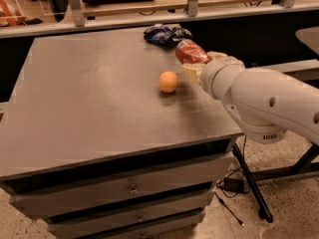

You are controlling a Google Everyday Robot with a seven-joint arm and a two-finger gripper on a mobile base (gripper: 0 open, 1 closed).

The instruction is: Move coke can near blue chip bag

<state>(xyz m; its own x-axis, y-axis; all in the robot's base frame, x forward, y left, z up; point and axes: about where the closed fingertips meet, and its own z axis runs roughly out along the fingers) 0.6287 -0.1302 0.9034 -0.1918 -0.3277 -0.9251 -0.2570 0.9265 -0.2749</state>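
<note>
The coke can (190,52) is a dented red can with white lettering, held tilted in my gripper (198,63) above the right part of the table. The gripper is shut on it, with cream fingers (192,72) below and beside the can. The blue chip bag (166,34) is a dark blue wrinkly bag lying at the table's far edge, just up and left of the can. My white arm (259,98) comes in from the right.
An orange ball (168,81) sits on the grey table (89,98) left of my gripper. Drawers front the cabinet below. A shelf rail runs behind the table. A stand leg and cables lie on the floor at right.
</note>
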